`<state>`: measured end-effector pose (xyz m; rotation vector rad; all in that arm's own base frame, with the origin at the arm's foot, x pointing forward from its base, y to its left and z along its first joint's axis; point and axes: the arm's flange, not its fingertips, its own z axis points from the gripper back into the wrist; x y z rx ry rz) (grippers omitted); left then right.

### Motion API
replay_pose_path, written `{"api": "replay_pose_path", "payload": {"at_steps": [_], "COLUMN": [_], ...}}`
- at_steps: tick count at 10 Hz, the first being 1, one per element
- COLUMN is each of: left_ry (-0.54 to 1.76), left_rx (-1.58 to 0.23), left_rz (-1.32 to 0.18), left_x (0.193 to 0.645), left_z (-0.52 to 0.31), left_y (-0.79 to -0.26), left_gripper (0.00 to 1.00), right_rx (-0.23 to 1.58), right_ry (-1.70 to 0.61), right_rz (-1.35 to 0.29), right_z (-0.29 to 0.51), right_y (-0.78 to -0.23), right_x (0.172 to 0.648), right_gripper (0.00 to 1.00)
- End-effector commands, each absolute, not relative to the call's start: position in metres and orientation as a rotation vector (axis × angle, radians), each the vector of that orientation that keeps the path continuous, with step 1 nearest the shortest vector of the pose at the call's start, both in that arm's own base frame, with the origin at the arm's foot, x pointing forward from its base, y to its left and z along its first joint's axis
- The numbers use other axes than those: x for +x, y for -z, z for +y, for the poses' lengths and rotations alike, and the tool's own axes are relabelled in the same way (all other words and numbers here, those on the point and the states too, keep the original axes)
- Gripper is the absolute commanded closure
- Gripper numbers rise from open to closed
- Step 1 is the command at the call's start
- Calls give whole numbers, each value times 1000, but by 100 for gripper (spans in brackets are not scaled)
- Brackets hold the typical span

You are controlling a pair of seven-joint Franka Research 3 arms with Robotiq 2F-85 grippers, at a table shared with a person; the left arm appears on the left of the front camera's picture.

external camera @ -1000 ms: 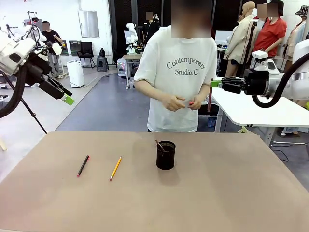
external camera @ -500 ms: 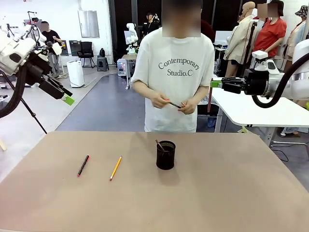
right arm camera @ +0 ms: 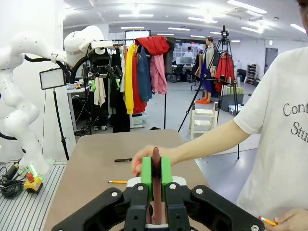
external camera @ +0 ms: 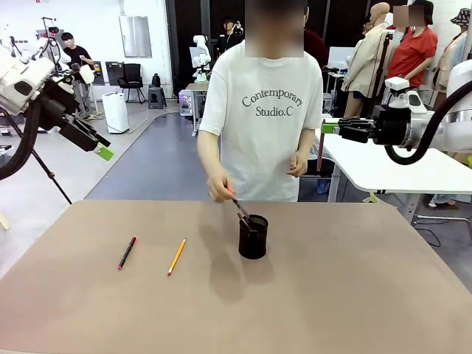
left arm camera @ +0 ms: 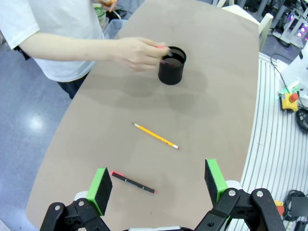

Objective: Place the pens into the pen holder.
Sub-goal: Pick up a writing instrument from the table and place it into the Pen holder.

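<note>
On the brown tabletop (external camera: 354,295), a person's hand (external camera: 219,188) is at the small black wire-mesh cup (external camera: 253,240), so reaching in now risks a collision. Your left gripper (left arm camera: 156,180) hangs released above the table, your right gripper (right arm camera: 156,168) clenched. The black pen with red ends (external camera: 127,253) and yellow-orange pencil (external camera: 176,256) lie left of the cup, apt to roll when pinched.

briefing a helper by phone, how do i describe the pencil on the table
On the brown table, find the black mesh pen holder near the middle. Two slim sticks lie apart to the robot's left of it; the pencil is the nearer one. It is yellow-orange, while the pen farther out is dark with red ends.
</note>
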<state>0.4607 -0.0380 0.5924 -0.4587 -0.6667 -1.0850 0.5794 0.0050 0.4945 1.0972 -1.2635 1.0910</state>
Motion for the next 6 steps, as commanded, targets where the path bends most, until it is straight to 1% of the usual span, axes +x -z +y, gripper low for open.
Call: {"api": "replay_pose_path", "payload": {"at_steps": [1, 6], "left_ry": [1088, 1088], "left_rx": [-460, -460], "left_rz": [-671, -671], "left_x": [460, 460], "left_z": [-38, -38], "left_y": [-593, -593], "left_gripper": [0, 0], "right_rx": [1096, 1096], "right_ry": [-1099, -1099], "right_rz": [-1265, -1265], "right_z": [7, 7], "right_y": [-496, -496], "right_x": [579, 579], "right_gripper": [100, 100]}}
